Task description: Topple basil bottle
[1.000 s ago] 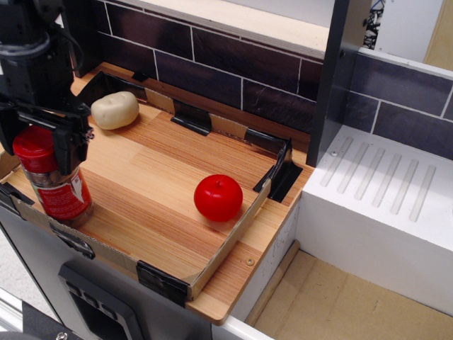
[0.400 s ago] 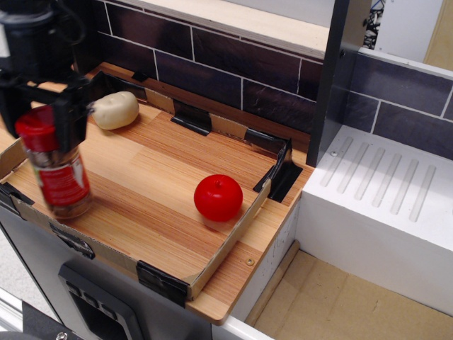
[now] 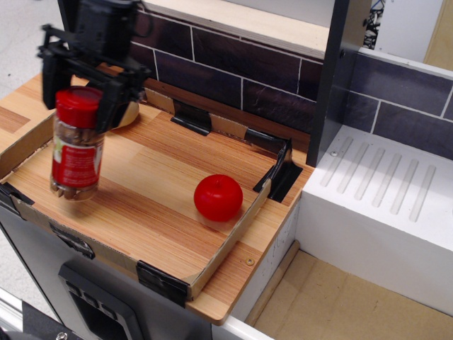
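Shifted right, basil bottle (image 3: 76,146), red label unreadable

The wooden worktop (image 3: 156,191) has striped grain and a low cardboard rim held by black corner brackets. A round red apple (image 3: 218,197) sits on it toward 4 o'clock, near the right rim. The basil bottle (image 3: 76,145) hangs in the gripper at 9 o'clock, its base off the wood. A pale rounded object (image 3: 129,113) lies at 11 o'clock, mostly hidden.
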